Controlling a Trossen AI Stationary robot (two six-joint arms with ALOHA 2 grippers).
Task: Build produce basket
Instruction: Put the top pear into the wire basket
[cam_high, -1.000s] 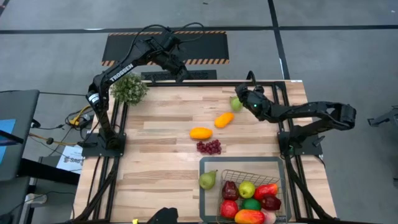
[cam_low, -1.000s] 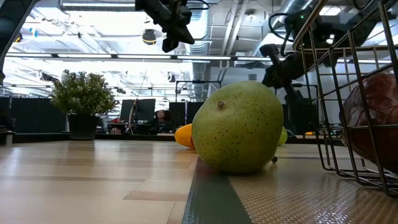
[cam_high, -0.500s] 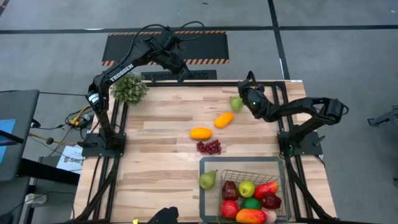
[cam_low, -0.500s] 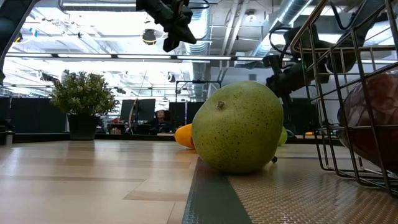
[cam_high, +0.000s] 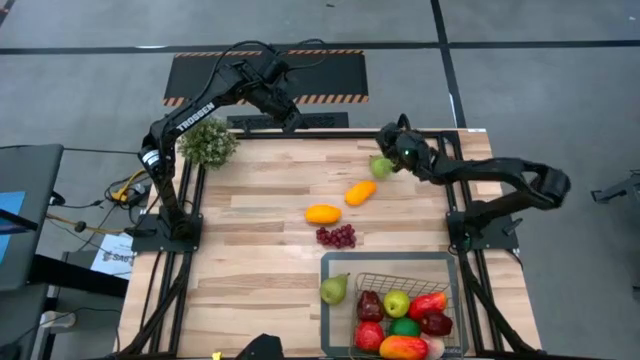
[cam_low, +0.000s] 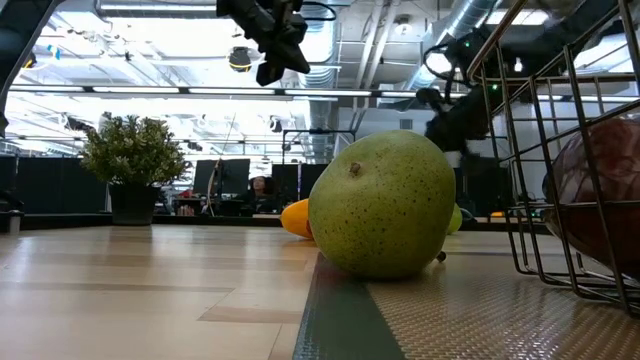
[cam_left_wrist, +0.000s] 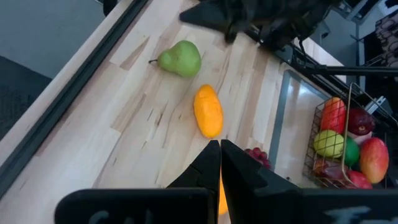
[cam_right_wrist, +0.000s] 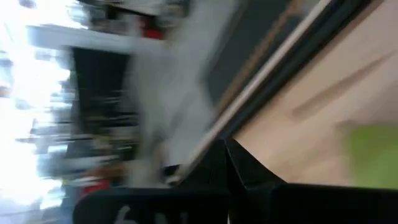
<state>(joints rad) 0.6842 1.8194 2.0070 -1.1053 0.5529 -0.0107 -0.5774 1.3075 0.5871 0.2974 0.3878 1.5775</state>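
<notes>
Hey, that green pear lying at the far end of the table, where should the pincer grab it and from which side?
Grip the pear across its wide belly, coming down from above. It lies on its side with the stem pointing along the wood, so the narrow neck would probably slip. The right pincer is nearest.

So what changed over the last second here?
The right gripper swung back and forth beside the small green pear at the table's far edge, taking hold of nothing. The left gripper, the basket and the other produce stayed put.
</notes>
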